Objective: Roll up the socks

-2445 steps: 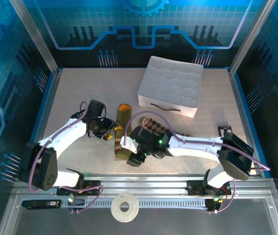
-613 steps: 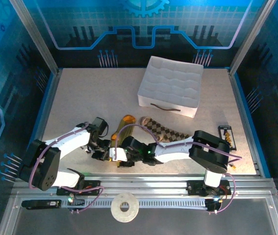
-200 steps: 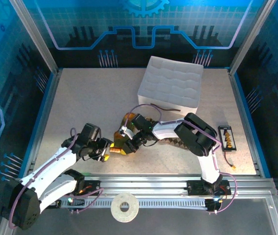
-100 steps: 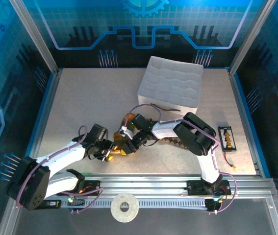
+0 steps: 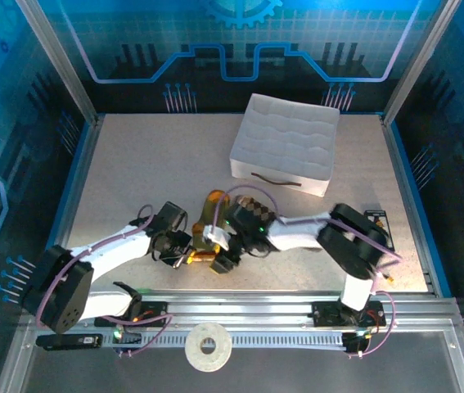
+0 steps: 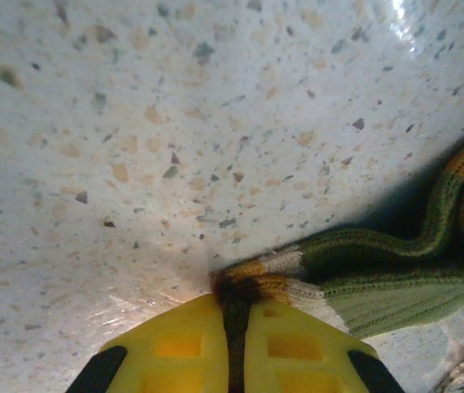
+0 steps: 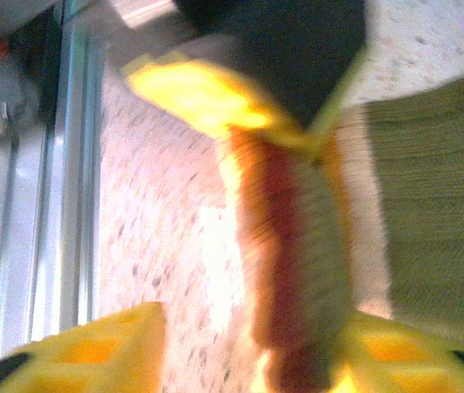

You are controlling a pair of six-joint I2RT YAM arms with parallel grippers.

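A: What has changed?
B: The left claw [image 6: 232, 311] has shut on the green sock [image 6: 395, 286], pinching its striped cuff [image 6: 277, 270] low against the table [image 6: 133, 123]; a moment ago its jaws stood apart.
A: And the right claw [image 7: 236, 356]?
B: It has let go; its fingers now stand apart with the cuff between them, though that view is blurred.
A: Where are the socks?
B: Green sock near the front edge, between the claws; checked sock [image 5: 252, 201] just behind, partly under the right arm [image 5: 305, 229].
A: Meaning?
B: A hand-over, I judge; the left anchors the cuff, the right is free to regrip; the rolling looks unfinished.
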